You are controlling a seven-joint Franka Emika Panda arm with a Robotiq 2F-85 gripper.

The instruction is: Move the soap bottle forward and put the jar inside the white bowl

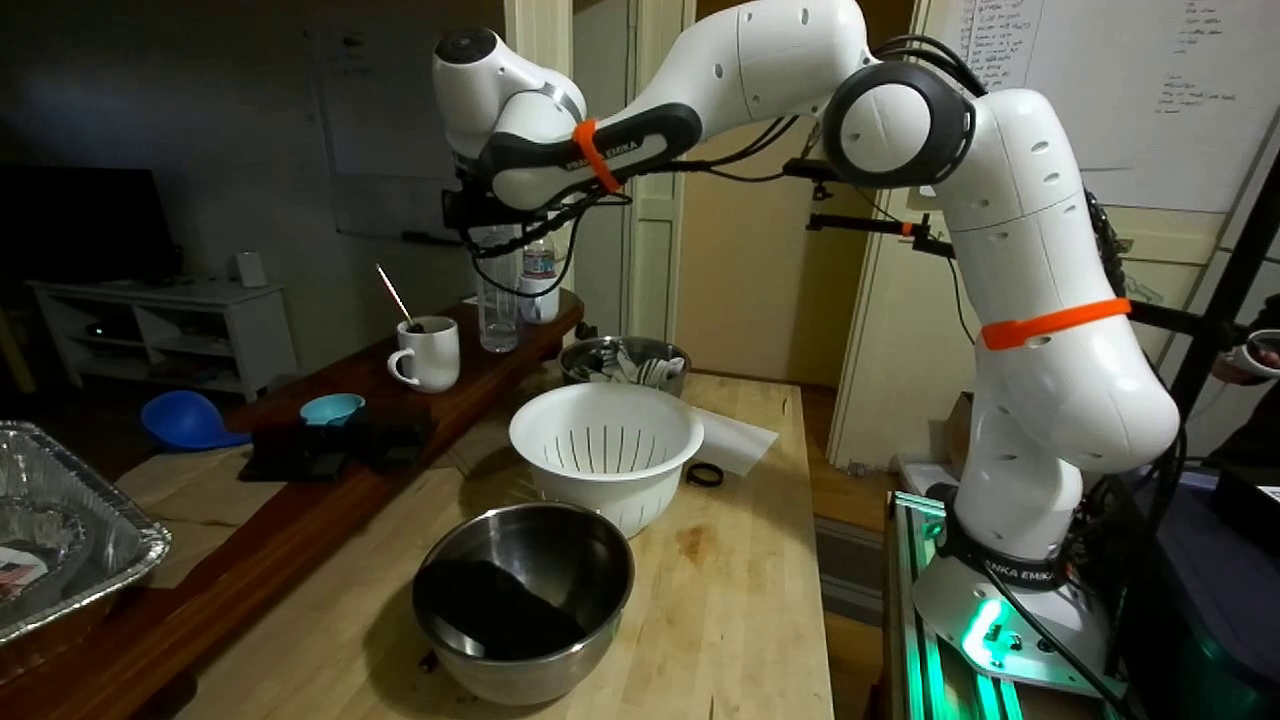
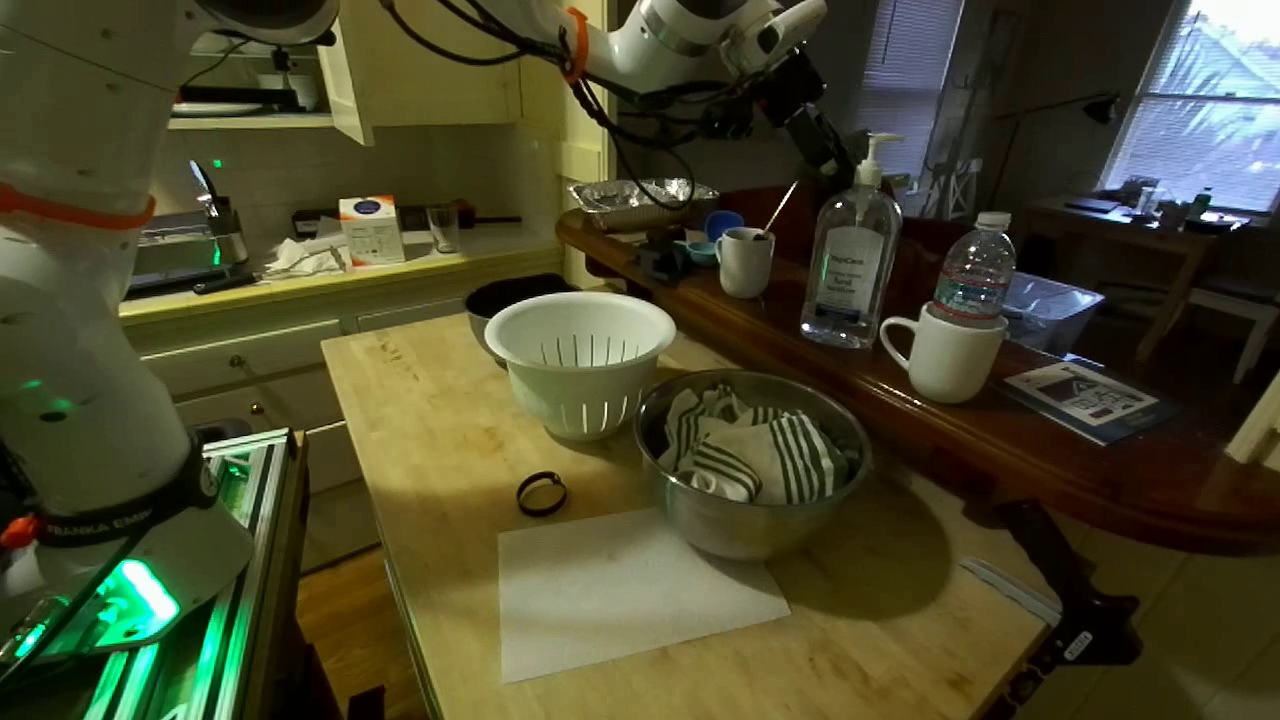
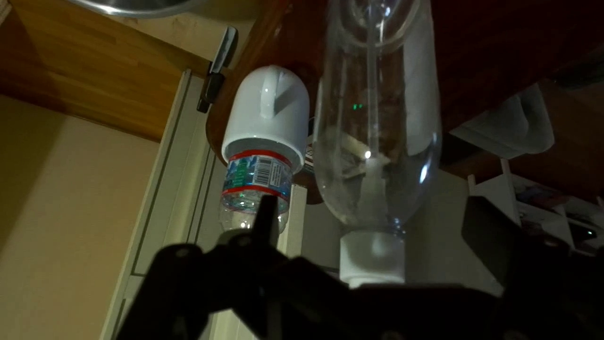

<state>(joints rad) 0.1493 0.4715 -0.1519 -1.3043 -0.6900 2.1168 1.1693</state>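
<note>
Fingers (image 3: 490, 241) found parted, set either side of the white pump collar (image 3: 373, 257); nothing is gripped, and no contact is evident in the wrist view. The soap bottle (image 2: 850, 270) stands upright on the dark ledge (image 2: 1130, 480), at 2 o'clock from the white bowl (image 2: 560, 395) in an exterior view. Step in hand, as judged: grasping the bottle, ahead of shifting it forward. The next move calls for centring on the collar and closing squarely, clear of the mug (image 3: 264, 130) at 11 o'clock in the wrist view. Jar: not identifiable in any view. Bottle: clear, smooth, round-shouldered, probably plastic and apt to slip. Bowl: plain white, flaring, vertically slotted, on a pale wood-grained tabletop (image 2: 430, 430). At its 4 o'clock in an exterior view, a polished metal bowl (image 2: 765, 525) contains a crumpled striped cloth (image 2: 750, 450).
</note>
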